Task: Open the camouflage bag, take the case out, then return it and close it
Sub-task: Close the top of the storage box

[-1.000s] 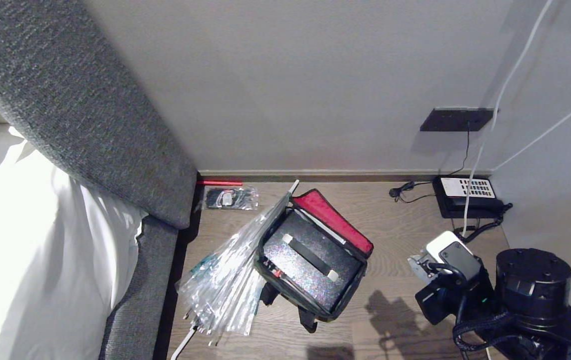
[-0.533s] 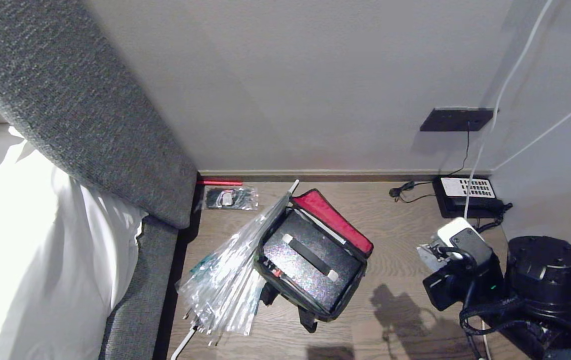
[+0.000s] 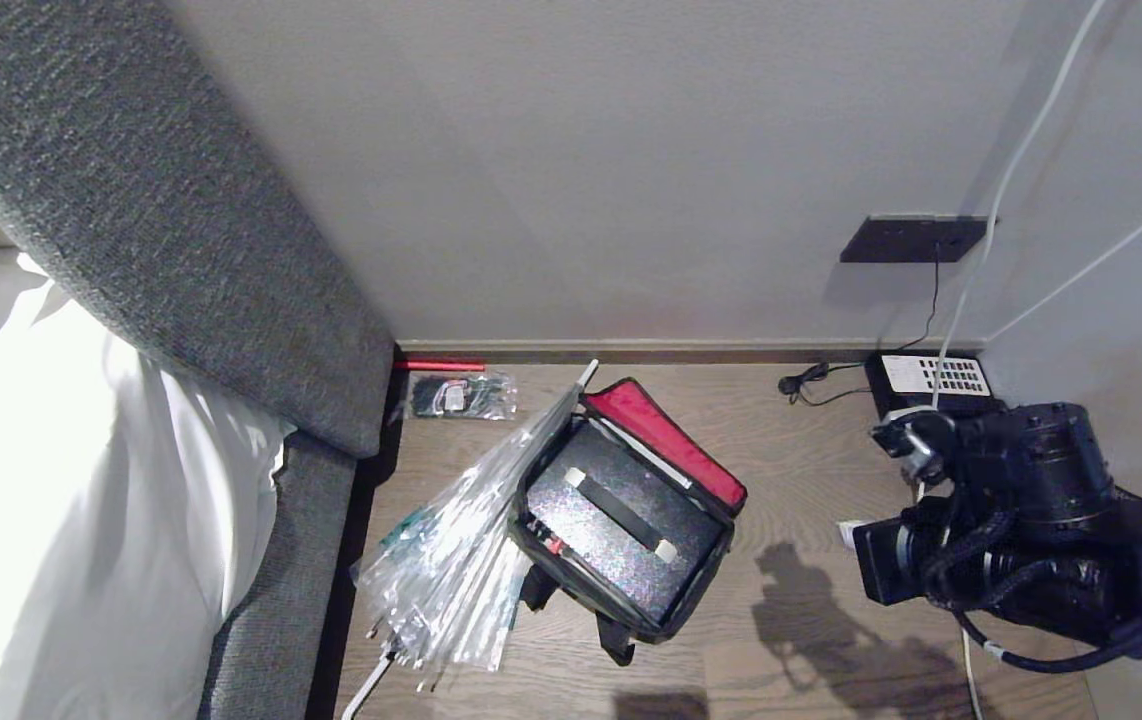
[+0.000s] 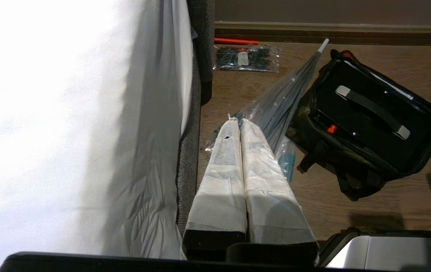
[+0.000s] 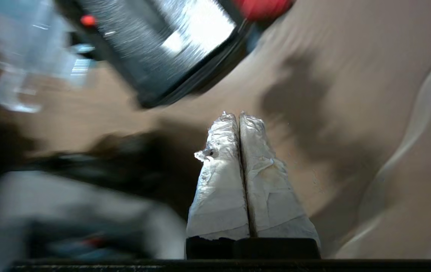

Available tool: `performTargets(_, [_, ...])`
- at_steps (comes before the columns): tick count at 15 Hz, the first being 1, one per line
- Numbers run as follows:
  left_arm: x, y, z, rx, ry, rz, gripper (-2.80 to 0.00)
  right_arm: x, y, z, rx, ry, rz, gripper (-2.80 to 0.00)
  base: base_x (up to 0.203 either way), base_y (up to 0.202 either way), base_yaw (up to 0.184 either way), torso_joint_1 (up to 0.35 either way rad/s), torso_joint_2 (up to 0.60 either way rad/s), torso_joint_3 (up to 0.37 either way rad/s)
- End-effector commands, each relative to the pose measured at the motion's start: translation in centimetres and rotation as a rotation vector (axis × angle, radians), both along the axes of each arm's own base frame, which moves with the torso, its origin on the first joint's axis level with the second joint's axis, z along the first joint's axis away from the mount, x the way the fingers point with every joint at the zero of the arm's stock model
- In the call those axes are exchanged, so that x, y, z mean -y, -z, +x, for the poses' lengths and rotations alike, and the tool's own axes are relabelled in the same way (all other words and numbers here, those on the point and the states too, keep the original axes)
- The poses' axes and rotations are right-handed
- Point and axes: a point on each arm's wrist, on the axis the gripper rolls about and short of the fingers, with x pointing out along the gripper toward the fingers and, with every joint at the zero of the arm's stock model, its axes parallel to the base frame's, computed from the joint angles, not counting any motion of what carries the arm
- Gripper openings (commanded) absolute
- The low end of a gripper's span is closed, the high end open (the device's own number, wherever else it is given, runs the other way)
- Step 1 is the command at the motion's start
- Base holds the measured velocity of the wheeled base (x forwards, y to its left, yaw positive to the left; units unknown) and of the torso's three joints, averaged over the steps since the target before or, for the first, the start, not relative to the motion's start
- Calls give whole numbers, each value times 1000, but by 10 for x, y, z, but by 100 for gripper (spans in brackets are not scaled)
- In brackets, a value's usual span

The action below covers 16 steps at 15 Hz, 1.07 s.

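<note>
Though open, camouflage bag (image 3: 621, 530) diagonal.

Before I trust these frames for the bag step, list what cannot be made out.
- Head view: right tool mostly hidden behind its own arm.
- Head view: camouflage bag interior, covered by the black case.
- Right wrist view: bag and clear-wrapped umbrella motion-blurred.
- Left wrist view: bed overexposed, cut off by the edge.

The white bedding (image 3: 51, 480) is overexposed and glares; the floor (image 3: 811, 480) carries soft shadows; the right wrist view is motion-blurred.
</note>
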Motion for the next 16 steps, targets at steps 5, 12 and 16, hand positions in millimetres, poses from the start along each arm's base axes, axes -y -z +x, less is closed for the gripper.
performTargets(5, [0, 0, 0, 0, -1, 0, -280, -1, -30, -6, -185, -61, 277, -280, 0, 0, 0, 0, 0, 0])
performTargets(12, [0, 0, 0, 0, -1, 0, -280, -33, -39, 64, -331, 162, 441, 0, 0, 0, 0, 0, 0, 0])
performTargets(16, [0, 0, 0, 0, -1, 0, -280, -47, 11, 127, -357, 389, 345, 0, 0, 0, 0, 0, 0, 0])
